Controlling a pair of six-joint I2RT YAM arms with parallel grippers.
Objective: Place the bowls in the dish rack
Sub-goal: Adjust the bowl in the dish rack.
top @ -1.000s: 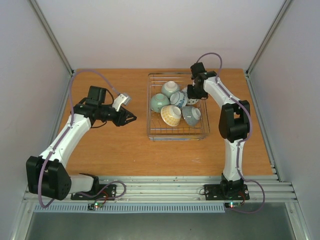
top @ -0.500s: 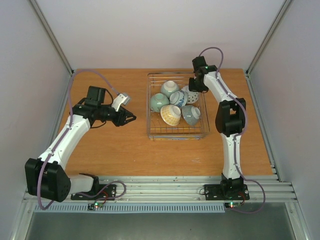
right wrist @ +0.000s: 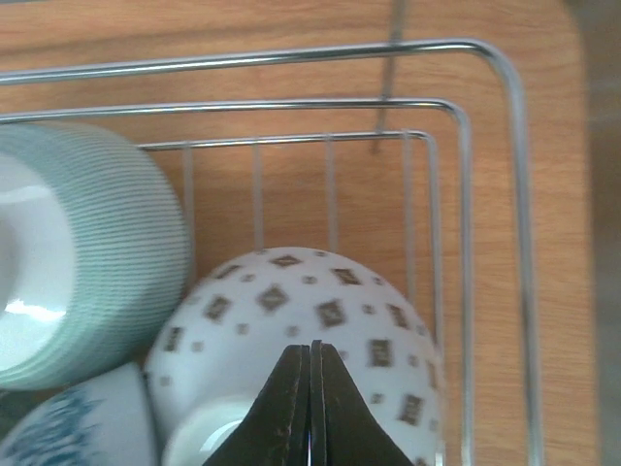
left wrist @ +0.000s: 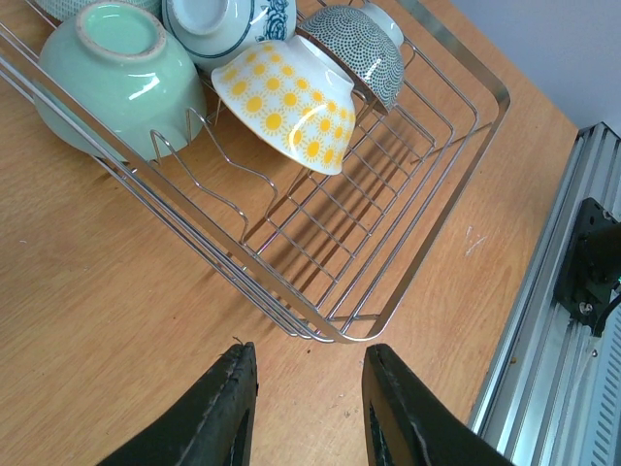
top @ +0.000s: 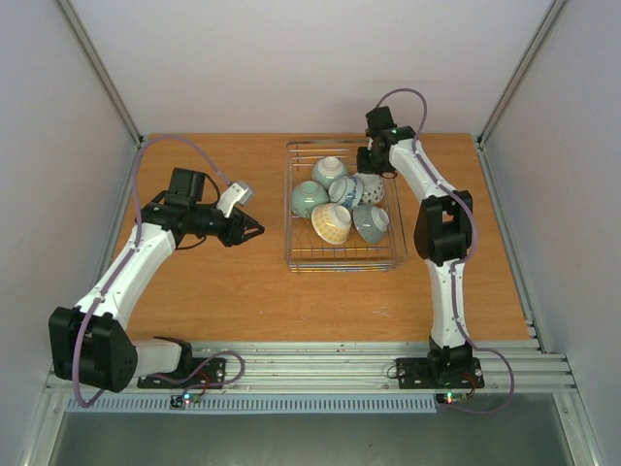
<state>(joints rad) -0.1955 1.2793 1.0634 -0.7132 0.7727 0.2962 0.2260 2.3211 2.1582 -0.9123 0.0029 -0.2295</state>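
The rack point(top: 344, 260) sits on the tabletop point(top: 233, 282) right of centre. All the bowls I can count (six, from above) lie inside it, bunched toward its far end and tipped or turned over.

The left gripper point(top: 257, 230) hangs over bare wood, left of the rack and apart from it. In its own camera the left gripper point(left wrist: 310, 354) is partly open with nothing between its dark fingers point(left wrist: 228, 417), whose lower parts run off the picture. Beyond them is the rack's near corner point(left wrist: 427, 243). A green bowl point(left wrist: 121, 83) lies foot up, and a yellow bowl point(left wrist: 291, 102) leans on the tines. The grey bowl point(left wrist: 361, 41) and the blue bowl point(left wrist: 223, 21) are cut off by the top edge.

The right gripper point(top: 366, 167) is over the rack's far right corner, though from above the wrist hides its tips. Its own camera settles it: the right gripper point(right wrist: 311, 351) is pressed shut, tips meeting, with nothing caught between them. Whether the tips touch the bowl I cannot tell. They cover the near part of the spotted bowl point(right wrist: 320, 311), which lies foot toward the lens. A ribbed bowl point(right wrist: 97, 243) presses against its left side, half out of frame. Only a blurred sliver of the blue bowl point(right wrist: 68, 427) shows in the corner. The rack's wires point(right wrist: 485, 107) curve round behind.
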